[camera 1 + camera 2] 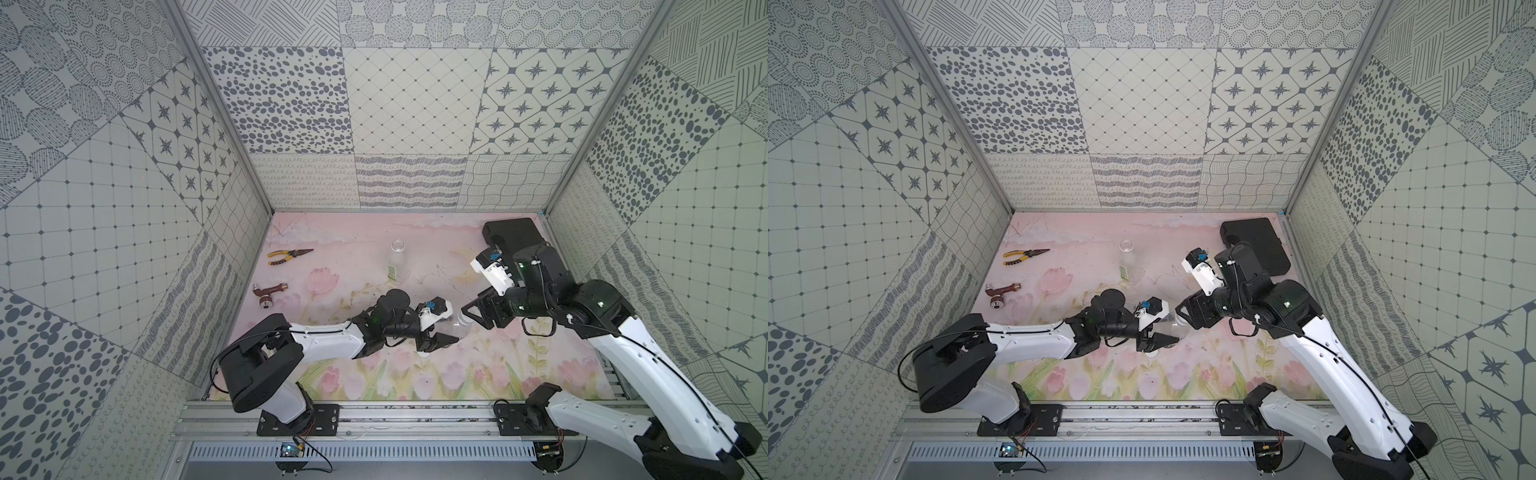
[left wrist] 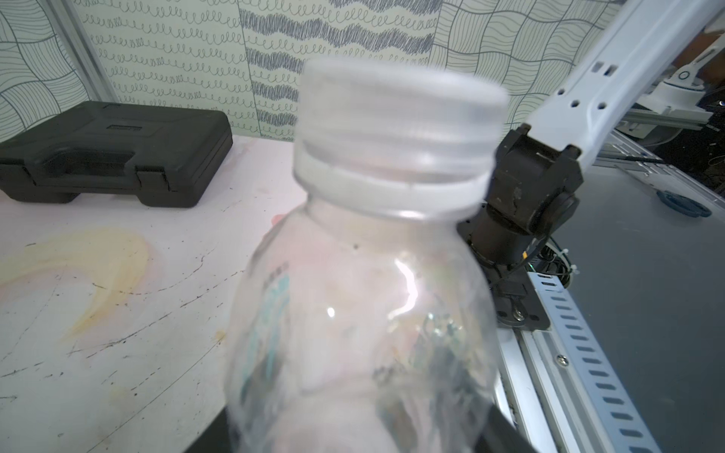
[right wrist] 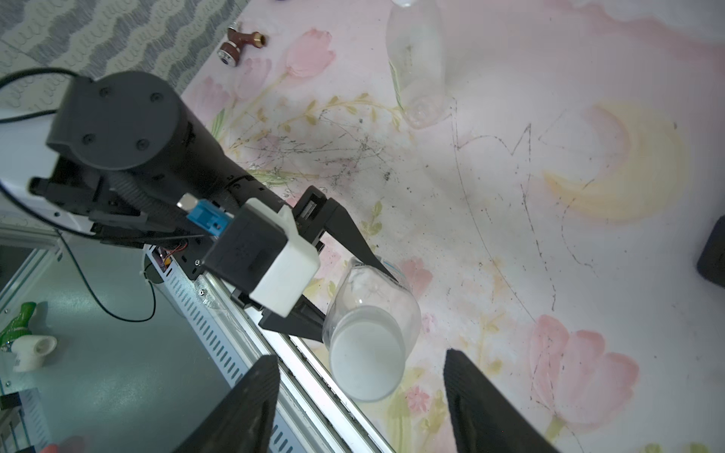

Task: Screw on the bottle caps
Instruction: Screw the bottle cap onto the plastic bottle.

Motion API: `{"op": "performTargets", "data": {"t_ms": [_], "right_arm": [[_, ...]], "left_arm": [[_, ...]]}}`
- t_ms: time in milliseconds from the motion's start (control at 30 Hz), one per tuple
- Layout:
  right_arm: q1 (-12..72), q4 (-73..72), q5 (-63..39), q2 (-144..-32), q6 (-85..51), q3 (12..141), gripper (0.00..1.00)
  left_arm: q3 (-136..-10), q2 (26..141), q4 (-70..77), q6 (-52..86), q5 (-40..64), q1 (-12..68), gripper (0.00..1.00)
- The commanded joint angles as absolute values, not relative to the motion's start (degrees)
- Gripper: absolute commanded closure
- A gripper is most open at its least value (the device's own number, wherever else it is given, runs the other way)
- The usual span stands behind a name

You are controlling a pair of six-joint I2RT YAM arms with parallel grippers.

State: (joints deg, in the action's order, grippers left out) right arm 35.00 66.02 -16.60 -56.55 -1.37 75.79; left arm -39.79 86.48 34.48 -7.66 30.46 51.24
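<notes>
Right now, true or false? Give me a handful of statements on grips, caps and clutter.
1. The left gripper is clamped on the shorter bottle. True.
2. That bottle's neck is bare. False: a white cap sits on it.
3. The right gripper is shut on the cap. False: its jaws stand open on either side of the cap, with a gap at each.
4. The taller bottle stands upright with its mouth uncapped. True.
5. The pliers lie inside the black case. False: they lie on the mat, far from the closed case.
</notes>
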Motion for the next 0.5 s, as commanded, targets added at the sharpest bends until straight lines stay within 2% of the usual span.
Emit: {"op": "performTargets", "data": {"t_ms": [0, 233, 467], "right_arm": [[35.2, 64.6, -21.8, -54.9, 10.0, 76.3, 0.29], [35.5, 68.1, -26.7, -54.2, 18.5, 77.1, 0.32], [38.1, 71.9, -29.7, -53.9, 23.9, 78.1, 0.35]], "left_arm": [[-40.9, 79.1, 16.9, -12.7, 34.9, 51.3, 0.47], [-43.6, 71.3, 3.4, -15.0, 33.0, 54.3, 0.45], [-43.9, 67.6, -0.4, -15.3, 30.7, 55.0, 0.45]]}}
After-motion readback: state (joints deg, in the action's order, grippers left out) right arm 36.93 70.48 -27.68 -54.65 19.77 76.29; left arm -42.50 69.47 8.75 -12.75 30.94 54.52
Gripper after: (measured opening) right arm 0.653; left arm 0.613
